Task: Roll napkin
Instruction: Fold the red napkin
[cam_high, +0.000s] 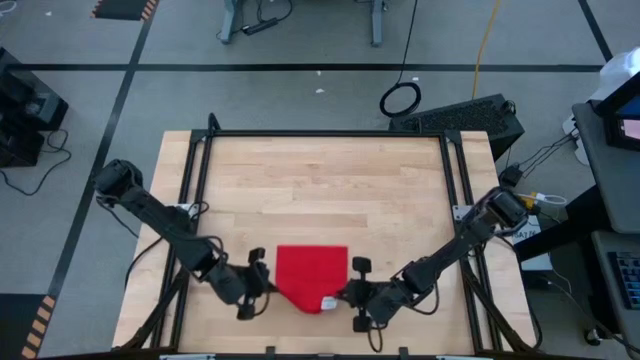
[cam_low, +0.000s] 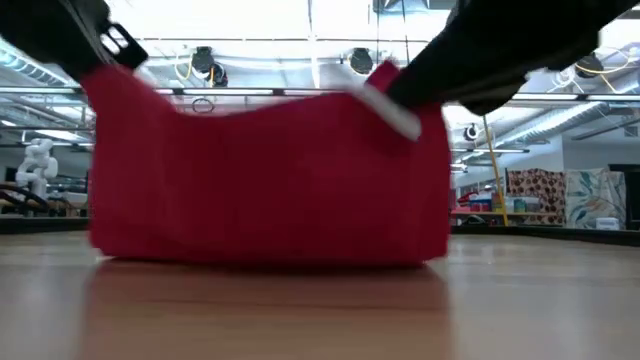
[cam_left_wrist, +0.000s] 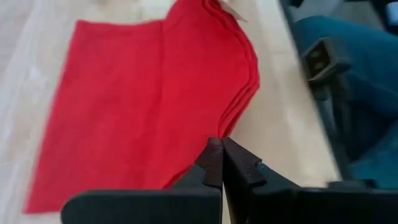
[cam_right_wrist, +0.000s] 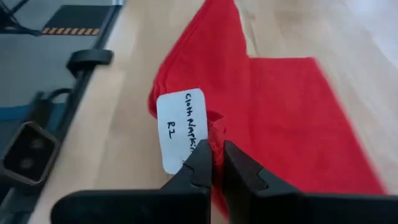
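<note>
Lying on the wooden table (cam_high: 320, 180) near its front edge, between the two arms, the napkin (cam_high: 311, 276) is the only loose thing on the surface; no box, tray or other container shows on it. The left gripper (cam_high: 262, 285) sits at the napkin's left front corner with its fingers (cam_left_wrist: 212, 163) pressed together, their tips meeting right at the cloth's edge, pinching the folded layers there. The right gripper (cam_high: 352, 292) is at the opposite front corner, its jaws likewise closed with only a sliver between them, nipping the red fabric just beside the white tag (cam_right_wrist: 181, 130). That tag carries handwritten lettering and stands up from the cloth edge next to the right fingertips. From table height the napkin (cam_low: 268, 175) rises as a broad red wall, its lower edge resting on the wood and its upper corners lifted where the two dark arms come down onto it. Seen from above, it is a rough rectangle, flat toward the table's middle and bunched into a rounded, several-layered fold at the near edge, where the tag (cam_high: 328, 302) shows.
</note>
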